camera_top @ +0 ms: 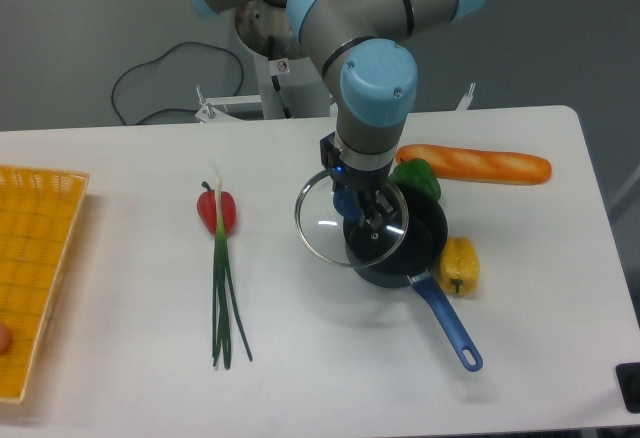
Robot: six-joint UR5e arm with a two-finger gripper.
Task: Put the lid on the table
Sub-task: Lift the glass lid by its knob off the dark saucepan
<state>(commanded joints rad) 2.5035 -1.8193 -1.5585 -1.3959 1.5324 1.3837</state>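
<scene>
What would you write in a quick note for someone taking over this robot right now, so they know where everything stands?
Gripper: shut on the lid's knob, holding the lid tilted in the air.
Lid: lifted off the saucepan, shifted toward its left side, partly overlapping the pot's rim in the camera view.
Table: bare white surface lies between the pot and the spring onion.
Done: lid grasped and raised off the pot.
Left: carry it clear of the pot, lower it onto the table, release.

One fixed camera looks down across the table [300, 388] from its front.
</scene>
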